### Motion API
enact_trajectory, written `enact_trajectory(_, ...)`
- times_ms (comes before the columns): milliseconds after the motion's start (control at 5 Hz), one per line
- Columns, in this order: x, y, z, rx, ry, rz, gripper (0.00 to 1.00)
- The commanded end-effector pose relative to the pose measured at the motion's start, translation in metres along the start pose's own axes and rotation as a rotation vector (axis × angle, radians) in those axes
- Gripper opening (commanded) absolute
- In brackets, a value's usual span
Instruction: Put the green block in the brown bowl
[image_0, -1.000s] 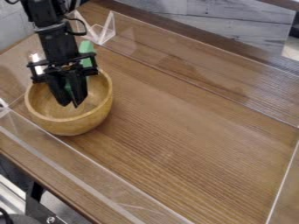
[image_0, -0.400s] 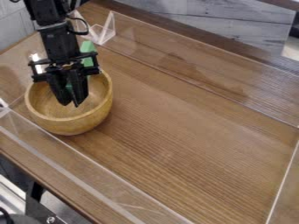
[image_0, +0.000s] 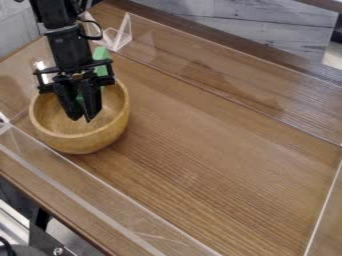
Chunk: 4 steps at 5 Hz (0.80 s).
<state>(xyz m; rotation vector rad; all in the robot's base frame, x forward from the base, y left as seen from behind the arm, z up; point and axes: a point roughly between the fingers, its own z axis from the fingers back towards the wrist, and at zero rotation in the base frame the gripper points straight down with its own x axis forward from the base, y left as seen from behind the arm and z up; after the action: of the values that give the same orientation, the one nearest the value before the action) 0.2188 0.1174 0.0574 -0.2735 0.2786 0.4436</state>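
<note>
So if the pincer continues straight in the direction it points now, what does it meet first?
The pincer points steeply down into the brown bowl, so it would most likely meet the bowl's inner floor first. A bit of green shows between its fingers, probably the green block. Depth is hard to judge.

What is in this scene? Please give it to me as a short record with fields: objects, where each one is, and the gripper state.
surface: wooden table with clear low walls around it
brown bowl: near the left edge of the table, upright
gripper: pointing steeply down into the bowl's hollow, shut
green block: only a small green patch shows beside the gripper body above the bowl; whether it is gripped cannot be told
rest of table: no other loose objects visible
</note>
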Motion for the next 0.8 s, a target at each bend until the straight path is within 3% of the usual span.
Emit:
enact_trajectory(0, 0.0063, -0.0032, 0.0128, 0.019, -0.04, -0.01, 0.0)
enact_trajectory(600, 0.0057, -0.005, 0.0128, 0.028, -0.02, -0.013, 0.0)
